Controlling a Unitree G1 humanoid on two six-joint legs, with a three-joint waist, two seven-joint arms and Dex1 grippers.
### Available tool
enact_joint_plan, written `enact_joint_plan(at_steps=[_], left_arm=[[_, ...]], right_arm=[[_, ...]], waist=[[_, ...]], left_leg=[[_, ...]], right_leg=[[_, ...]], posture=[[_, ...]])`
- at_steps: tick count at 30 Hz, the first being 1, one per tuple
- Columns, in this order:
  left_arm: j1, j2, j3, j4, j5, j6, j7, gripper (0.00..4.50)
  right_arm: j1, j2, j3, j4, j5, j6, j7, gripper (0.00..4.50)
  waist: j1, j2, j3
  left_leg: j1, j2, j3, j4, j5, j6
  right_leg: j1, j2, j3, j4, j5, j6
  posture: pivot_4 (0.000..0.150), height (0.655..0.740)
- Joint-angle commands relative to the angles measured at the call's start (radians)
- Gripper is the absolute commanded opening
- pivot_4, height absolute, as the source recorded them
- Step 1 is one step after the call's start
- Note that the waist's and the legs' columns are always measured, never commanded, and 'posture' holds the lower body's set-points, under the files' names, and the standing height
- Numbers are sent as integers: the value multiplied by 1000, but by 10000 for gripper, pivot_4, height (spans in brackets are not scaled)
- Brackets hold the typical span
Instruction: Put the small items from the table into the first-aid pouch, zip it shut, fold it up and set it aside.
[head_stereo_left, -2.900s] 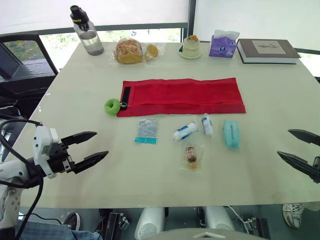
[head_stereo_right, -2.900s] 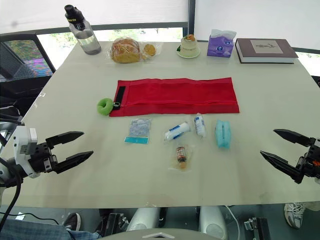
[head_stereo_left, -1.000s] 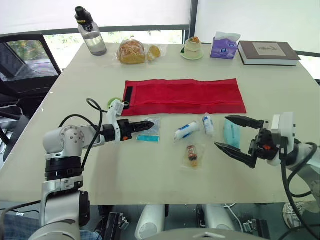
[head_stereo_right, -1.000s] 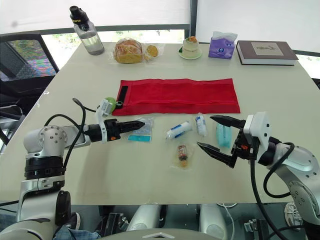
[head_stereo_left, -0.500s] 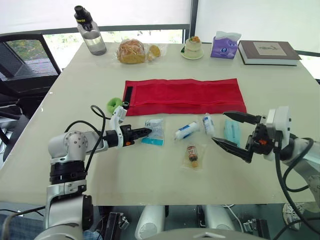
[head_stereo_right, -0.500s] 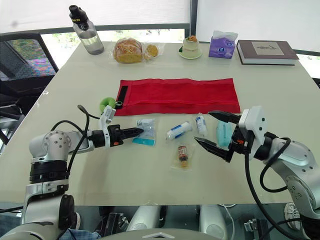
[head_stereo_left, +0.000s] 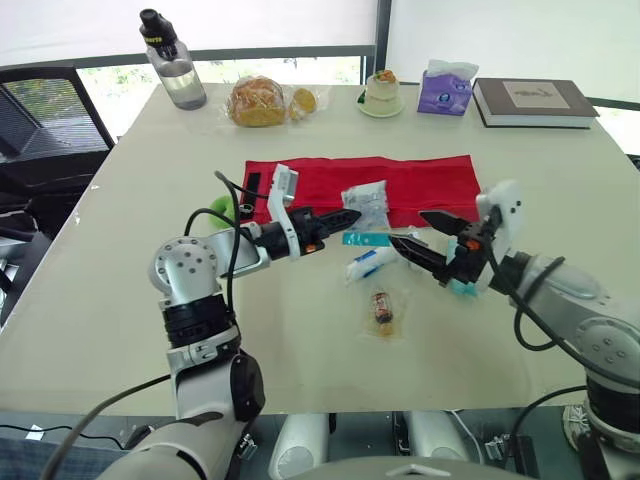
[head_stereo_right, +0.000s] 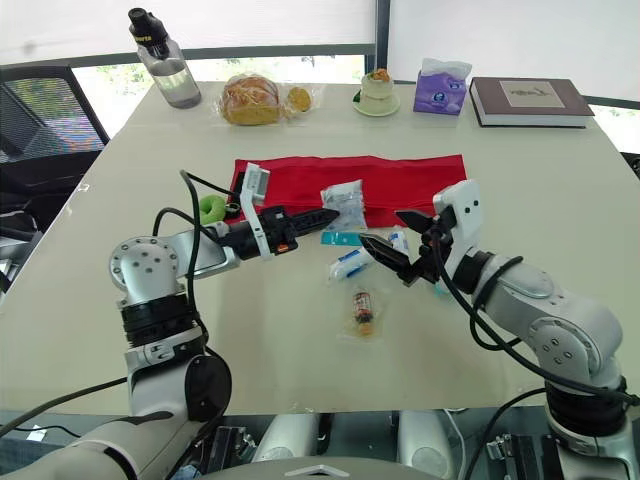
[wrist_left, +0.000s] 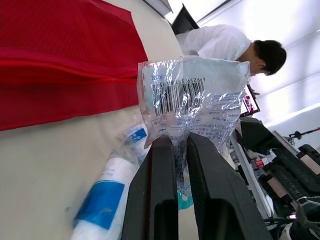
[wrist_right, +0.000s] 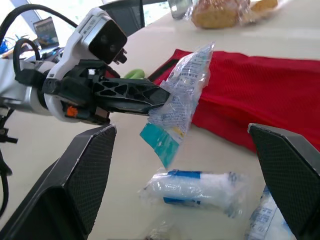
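The left gripper (head_stereo_left: 350, 214) pinches one clear plastic packet (head_stereo_left: 366, 203) by its edge, holding it raised at the near edge of the single red pouch (head_stereo_left: 430, 178), which lies open and flat. The right gripper (head_stereo_left: 407, 228), fingers spread wide, hovers just right of the packet. Nearer than the pouch lie two bandage rolls (head_stereo_left: 369, 264) and one bagged brown vial (head_stereo_left: 383, 307).
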Motion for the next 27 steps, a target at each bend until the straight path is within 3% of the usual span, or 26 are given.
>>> enact_joint_plan(at_steps=[1,5,8,11,14,16,17,27], left_arm=[[-19,-42,1,-70,-39,5,43,244],[-9,-90,1,-100,-57,14,84,244],[-2,-98,-7,-106,-64,12,95,0],[-1,-92,-10,-103,-72,11,98,0],[6,-81,-32,-109,-82,6,82,0],[11,-78,-39,-112,-87,5,78,0],[13,-78,-40,-112,-87,2,78,0],[27,-66,-51,-111,-93,-21,77,0]], right_arm=[[-29,53,-29,-13,122,51,-160,45000],[-50,84,-36,9,214,74,-297,45000],[-64,105,-46,30,275,52,-383,38255],[-73,93,-43,39,313,45,-424,22493],[-74,83,-38,46,342,31,-455,12141],[-76,76,-33,49,351,25,-465,1928],[-75,72,-32,50,355,23,-469,191],[-61,36,-13,56,373,-4,-484,73]], waist=[[-4,0,0],[-11,0,0],[-12,0,0],[-13,0,0],[-13,0,0],[-13,0,0],[-13,0,0],[-13,0,0]], left_leg=[[0,0,0,0,0,0],[0,-1,1,0,0,0],[0,-1,1,0,0,0],[0,-1,1,0,0,0],[0,-1,1,0,0,0],[0,-1,1,0,0,0],[0,-1,1,0,0,0],[0,-1,1,0,0,0]], right_leg=[[0,0,0,0,0,0],[0,0,0,0,0,0],[0,1,0,0,0,0],[0,1,0,0,0,0],[0,1,0,0,0,0],[0,1,0,0,0,0],[0,1,0,0,0,0],[0,1,0,0,0,0]], posture=[[1500,7400],[1500,7400],[1500,7400],[1500,7400],[1500,7400],[1500,7400],[1500,7400],[1500,7400]])
